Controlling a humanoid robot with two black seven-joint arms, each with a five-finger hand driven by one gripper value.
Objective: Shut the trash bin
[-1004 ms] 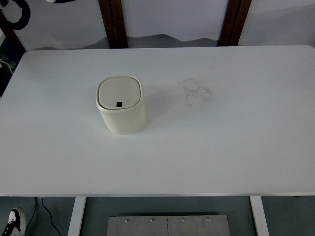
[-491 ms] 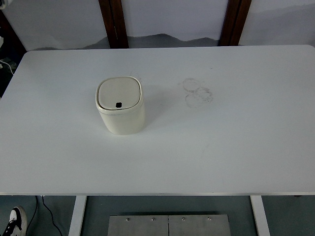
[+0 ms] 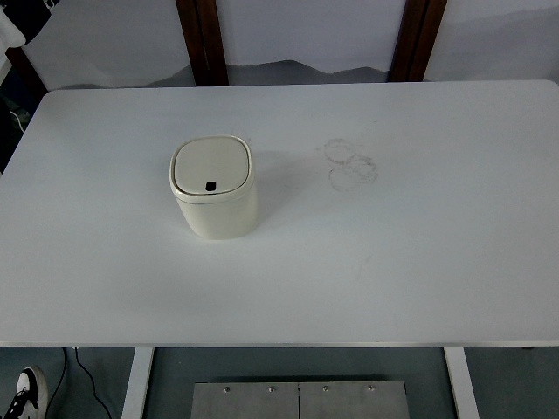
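Nothing moved on the table [image 3: 419, 279], cream trash bin [image 3: 214, 188] lid down, left of centre, well clear of edges, neither robot hand visible.

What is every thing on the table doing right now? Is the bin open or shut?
Small cream plastic trash bin: upright, lid down flat, shut.
Small black button on the lid: at the lid's near edge, nothing touching it.
White table: faint ring marks right of the bin.
Robot hands: none in view.

Black-and-white sneaker [image 3: 26, 393], lower left
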